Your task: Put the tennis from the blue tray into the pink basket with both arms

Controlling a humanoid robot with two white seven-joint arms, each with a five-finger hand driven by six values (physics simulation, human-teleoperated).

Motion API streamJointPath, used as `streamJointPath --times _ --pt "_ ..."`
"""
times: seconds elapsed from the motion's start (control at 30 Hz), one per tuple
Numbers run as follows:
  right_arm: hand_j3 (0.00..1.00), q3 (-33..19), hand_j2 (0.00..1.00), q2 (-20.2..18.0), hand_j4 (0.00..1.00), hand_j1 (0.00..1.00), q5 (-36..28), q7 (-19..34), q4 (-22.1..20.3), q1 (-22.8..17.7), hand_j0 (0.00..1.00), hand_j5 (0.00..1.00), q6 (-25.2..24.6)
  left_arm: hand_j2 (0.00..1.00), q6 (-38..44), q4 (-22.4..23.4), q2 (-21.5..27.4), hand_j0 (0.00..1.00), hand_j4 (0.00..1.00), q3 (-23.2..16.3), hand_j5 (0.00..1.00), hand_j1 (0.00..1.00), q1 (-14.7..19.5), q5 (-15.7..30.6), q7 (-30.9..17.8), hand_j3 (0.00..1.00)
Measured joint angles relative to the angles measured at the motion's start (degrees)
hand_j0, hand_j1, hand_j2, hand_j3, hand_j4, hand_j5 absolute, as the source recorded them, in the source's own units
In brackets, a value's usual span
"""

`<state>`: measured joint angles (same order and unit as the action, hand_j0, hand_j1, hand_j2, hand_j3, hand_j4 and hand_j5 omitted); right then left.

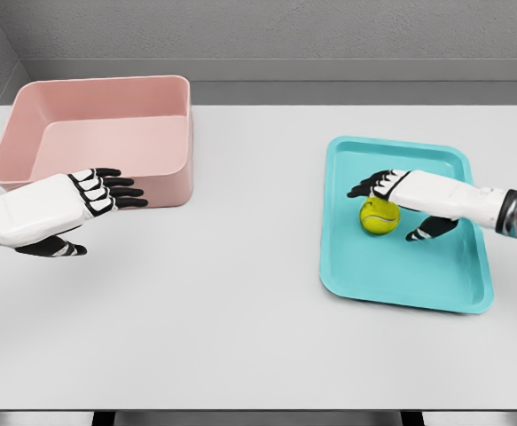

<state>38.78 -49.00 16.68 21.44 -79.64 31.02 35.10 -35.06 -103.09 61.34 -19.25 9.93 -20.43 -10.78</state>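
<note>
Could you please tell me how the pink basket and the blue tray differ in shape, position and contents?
The pink basket has tall walls, while the blue tray is shallow with a low rim. The pink basket sits at the table's far left and the blue tray on the right. The pink basket holds nothing visible, while the blue tray carries the tennis ball, with the right hand over it. Both are rounded rectangles resting flat on the white table.

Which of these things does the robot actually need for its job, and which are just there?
Needed for the job:
tennis ball
blue tray
pink basket
right robot hand, over the ball
left robot hand, open beside the basket

Just there:
white table, which bears everything; nothing else lies about.
</note>
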Motion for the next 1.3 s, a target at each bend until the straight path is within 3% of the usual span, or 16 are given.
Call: streamJointPath --times 0.93,1.13,1.3 --pt "0.94 0.02 0.94 4.37 0.94 0.94 3.51 0.03 3.83 0.26 0.94 0.94 0.0 1.0 0.0 0.0 -0.07 1.0 1.0 -0.01 1.0 1.0 -0.09 -0.08 -0.01 1.0" --pt "0.84 0.02 0.84 4.44 0.84 0.84 4.62 0.03 4.05 0.18 0.84 0.84 0.0 1.0 0.0 0.0 -0.07 1.0 1.0 -0.01 1.0 1.0 -0.09 -0.02 0.01 1.0" --pt "0.83 0.02 0.83 4.48 0.83 0.83 5.68 0.03 4.07 0.18 0.83 0.83 0.0 1.0 0.0 0.0 -0.07 1.0 1.0 -0.01 1.0 1.0 0.0 0.0 0.01 1.0"
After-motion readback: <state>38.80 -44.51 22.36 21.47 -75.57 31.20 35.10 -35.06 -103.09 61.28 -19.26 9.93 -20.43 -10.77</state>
